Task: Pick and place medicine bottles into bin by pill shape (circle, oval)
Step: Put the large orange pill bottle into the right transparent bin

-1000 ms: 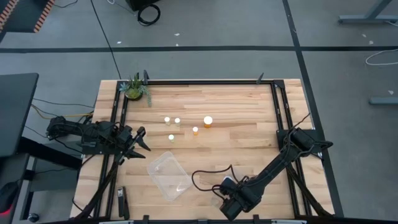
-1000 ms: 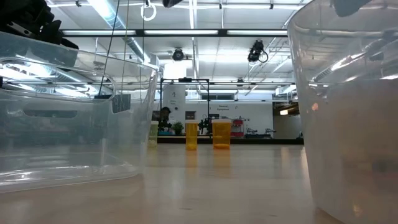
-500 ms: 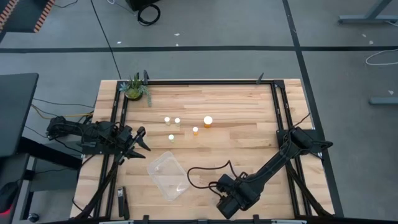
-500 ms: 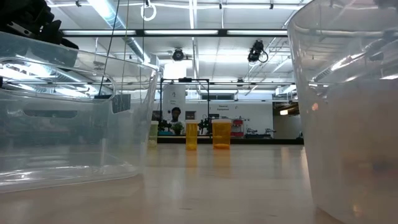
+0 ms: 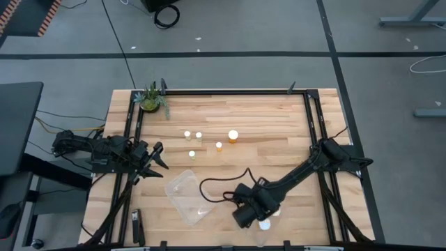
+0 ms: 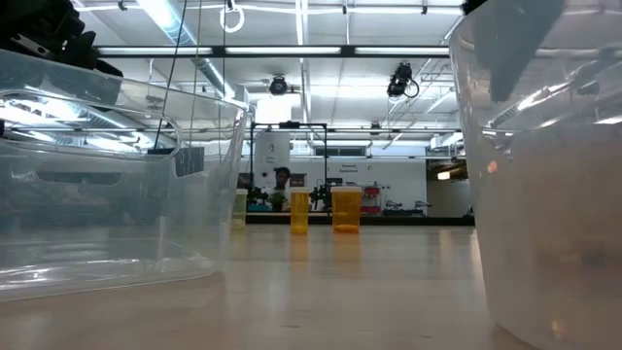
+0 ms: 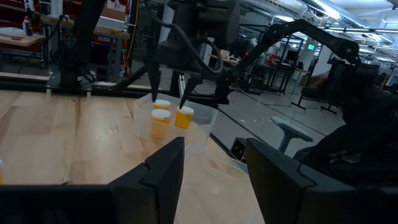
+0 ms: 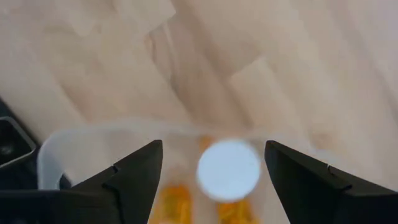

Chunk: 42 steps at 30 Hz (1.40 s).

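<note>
Several small bottles with white caps stand upright on the wooden table's far middle; two show amber in the low view. My right gripper is open and empty, pointing down above a clear tub at the near edge. The tub holds amber bottles. One white cap shows between my fingers, and it also shows in the high view. From the left wrist view, three bottles stand in that tub under the right gripper. My left gripper is open and empty at the table's left edge.
A second clear tub lies near the front, left of the right gripper. A green potted plant stands at the far left corner. A black frame runs around the table. A black cable loops beside the right arm.
My right gripper has moved toward the table's left edge and a little toward the far edge. That has uncovered a white cap near the front edge. The bottles on the table have stayed where they were.
</note>
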{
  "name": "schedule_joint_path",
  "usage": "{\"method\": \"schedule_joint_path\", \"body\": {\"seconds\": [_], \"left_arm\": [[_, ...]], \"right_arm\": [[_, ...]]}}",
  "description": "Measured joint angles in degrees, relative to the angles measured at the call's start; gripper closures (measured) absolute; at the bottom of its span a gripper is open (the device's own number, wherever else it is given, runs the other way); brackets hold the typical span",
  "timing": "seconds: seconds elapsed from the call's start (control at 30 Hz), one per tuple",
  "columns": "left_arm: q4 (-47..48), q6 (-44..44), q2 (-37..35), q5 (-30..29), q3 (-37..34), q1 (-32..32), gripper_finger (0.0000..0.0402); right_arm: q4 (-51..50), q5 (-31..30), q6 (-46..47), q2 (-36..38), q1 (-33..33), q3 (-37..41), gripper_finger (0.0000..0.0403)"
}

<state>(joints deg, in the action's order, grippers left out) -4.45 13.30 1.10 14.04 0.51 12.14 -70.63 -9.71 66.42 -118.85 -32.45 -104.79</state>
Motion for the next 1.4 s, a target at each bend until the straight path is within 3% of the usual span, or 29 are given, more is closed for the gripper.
{"method": "schedule_joint_path", "body": {"seconds": [0.4, 0.8, 1.17, 1.4], "left_arm": [[0.0, 0.0, 0.02, -0.02, 0.0, -0.02, 0.0221], [0.0, 0.0, 0.02, -0.02, 0.0, 0.0, 0.0221], [0.0, 0.0, 0.01, 0.0, 0.0, -0.01, 0.0221], [0.0, 0.0, 0.01, -0.01, 0.0, -0.01, 0.0225]], "right_arm": [[0.0, -3.54, -15.23, 0.0, 7.56, 0.02, 0.0119], [-0.39, -3.59, -25.61, 0.0, 18.1, 0.04, 0.0119], [0.05, -3.83, -35.92, 0.0, 27.34, 0.07, 0.0094], [1.11, -3.29, -38.56, 0.0, 33.08, 0.07, 0.009]]}}
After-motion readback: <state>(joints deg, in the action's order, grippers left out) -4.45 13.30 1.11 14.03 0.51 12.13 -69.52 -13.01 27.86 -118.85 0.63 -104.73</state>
